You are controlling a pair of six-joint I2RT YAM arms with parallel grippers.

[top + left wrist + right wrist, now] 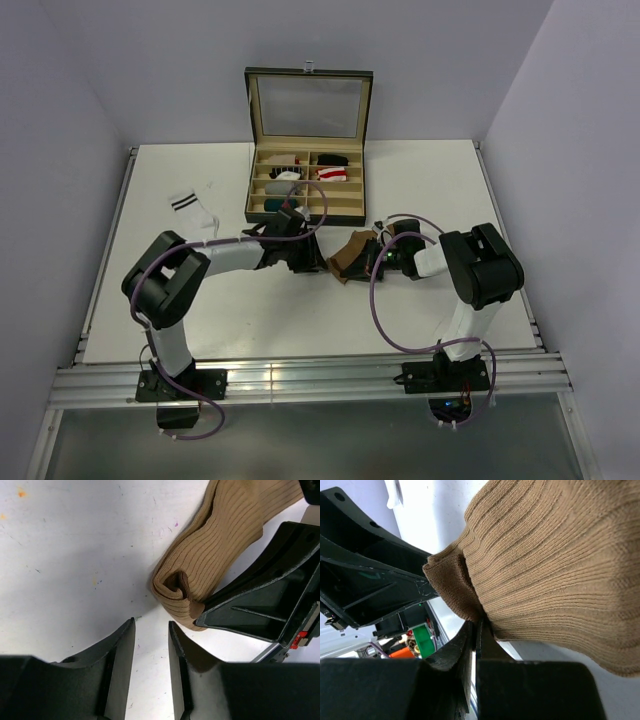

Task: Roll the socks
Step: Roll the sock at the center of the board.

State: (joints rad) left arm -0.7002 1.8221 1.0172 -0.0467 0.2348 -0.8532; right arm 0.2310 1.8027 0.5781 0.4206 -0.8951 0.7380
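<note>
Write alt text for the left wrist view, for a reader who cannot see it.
A tan sock lies on a white table, its near end curled into a roll, with the right gripper gripping that end. Below, the left gripper stands open and empty, just short of the sock.

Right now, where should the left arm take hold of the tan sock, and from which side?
Probably grip the tan sock at its rolled end, coming from the bare table side, opposite the right jaws pinching beside it. The roll bulges thickest there and faces the left jaws, which stand apart.
</note>
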